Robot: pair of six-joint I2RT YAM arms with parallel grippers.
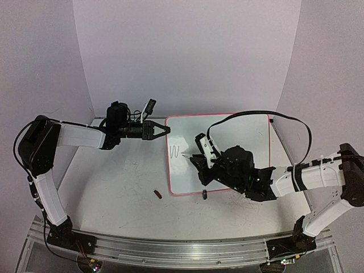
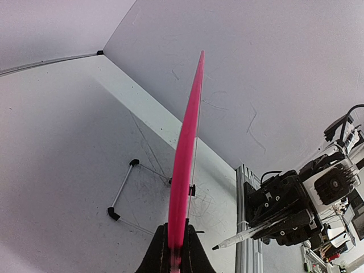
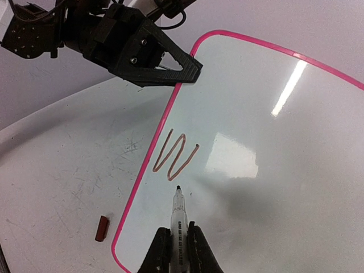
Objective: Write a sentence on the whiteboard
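Lying flat on the grey table (image 1: 114,182) is the whiteboard (image 1: 239,136), a white board with a pink frame. It sits in the middle, a bit towards the right arm.

The left gripper (image 1: 165,130) reaches in from the side, and its two black fingers pinch the pink frame near the far left corner of the board. The right gripper (image 3: 178,245) hangs over the left part of the board. Its fingers are pressed tight on a thin marker (image 3: 178,216) that points down at the white face. I cannot tell if the black tip touches the board.

Just past the tip is a red-brown zigzag (image 3: 175,156) close to the left frame. It looks like a letter W. That is the only writing on the board. The marker has tiny print on its side, too small to read.

A little red cap (image 1: 158,194) lies on the table, just beside the board's near left corner. A small dark thing (image 1: 205,195) sits at the board's near edge. A black cable (image 1: 284,119) loops from the right arm over the board's far right corner.
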